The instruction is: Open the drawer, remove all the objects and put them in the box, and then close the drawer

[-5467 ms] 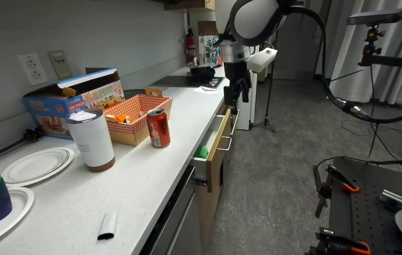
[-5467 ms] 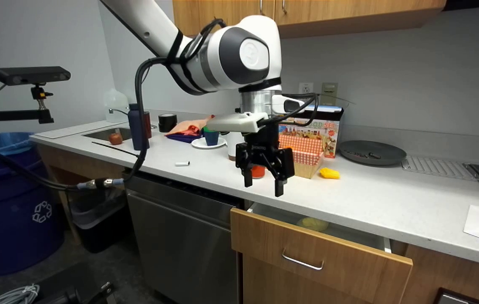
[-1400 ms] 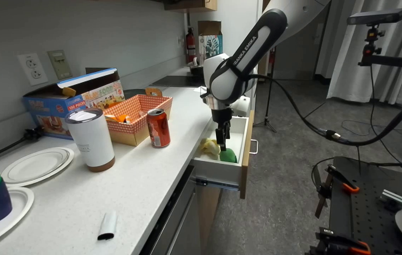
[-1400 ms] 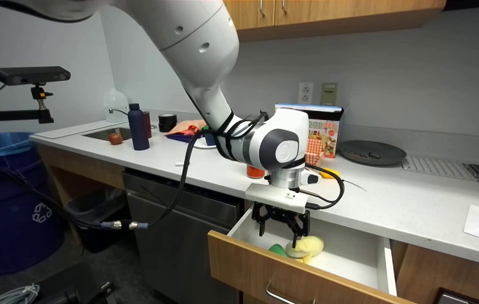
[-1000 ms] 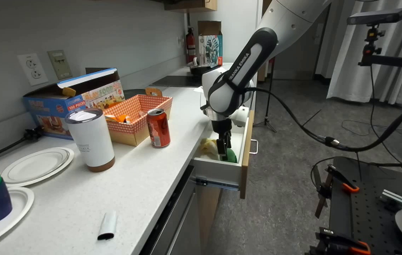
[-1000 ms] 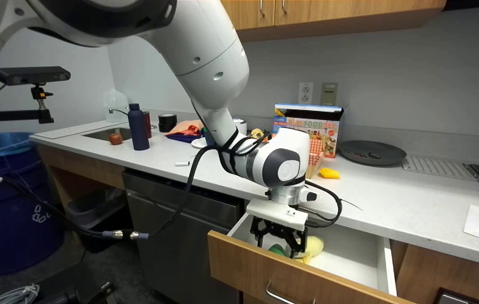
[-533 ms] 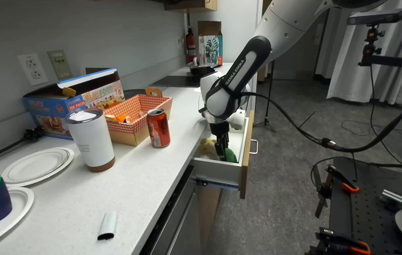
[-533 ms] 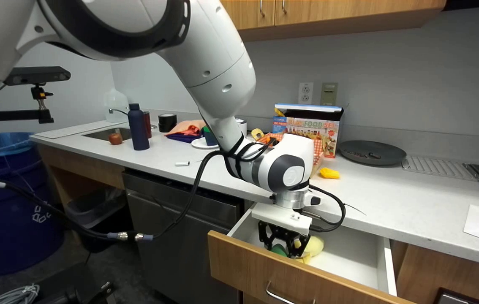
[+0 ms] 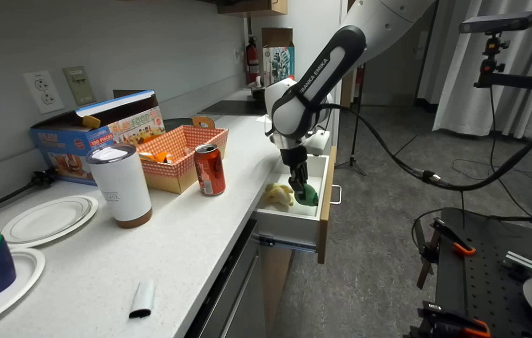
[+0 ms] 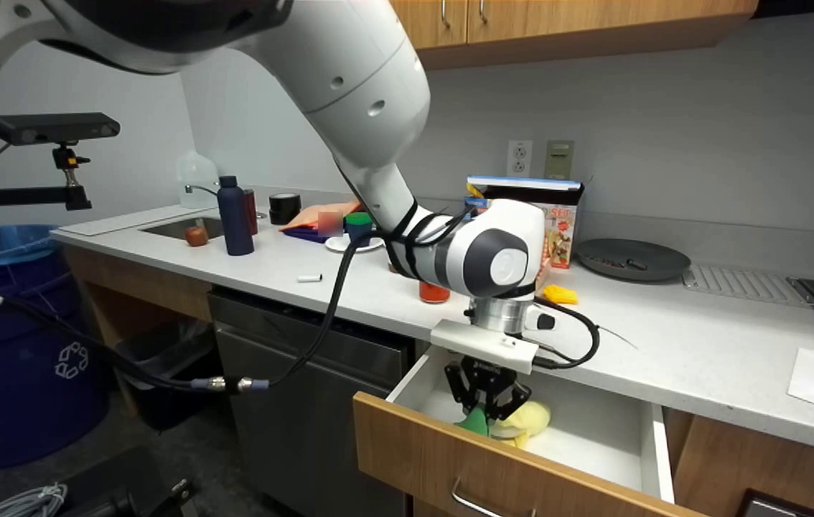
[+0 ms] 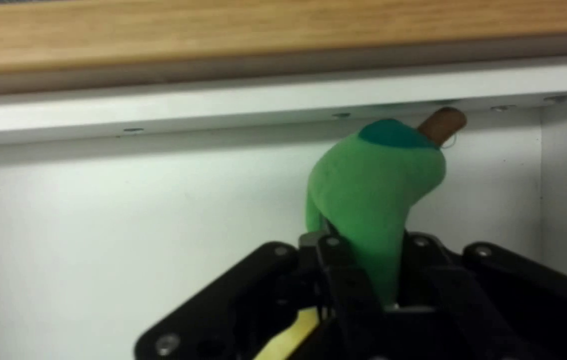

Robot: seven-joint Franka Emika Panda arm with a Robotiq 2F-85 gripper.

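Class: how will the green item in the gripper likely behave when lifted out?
Probably soft: the green item narrows where the gripper pinches it. Its matte, fabric-like surface suggests little slipping. The wide end with the brown stub juts past the grip, so it might droop.

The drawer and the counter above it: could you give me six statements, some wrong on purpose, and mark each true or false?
1. The yellow item lies in the drawer. True.
2. The drawer is shut. False: it stands open.
3. The pincer has hold of the green item. True.
4. The red can stands on the counter, outside the checkered box. True.
5. The checkered box is closed on top. False: it is open.
6. The red can is tipped over. False: it stands upright.
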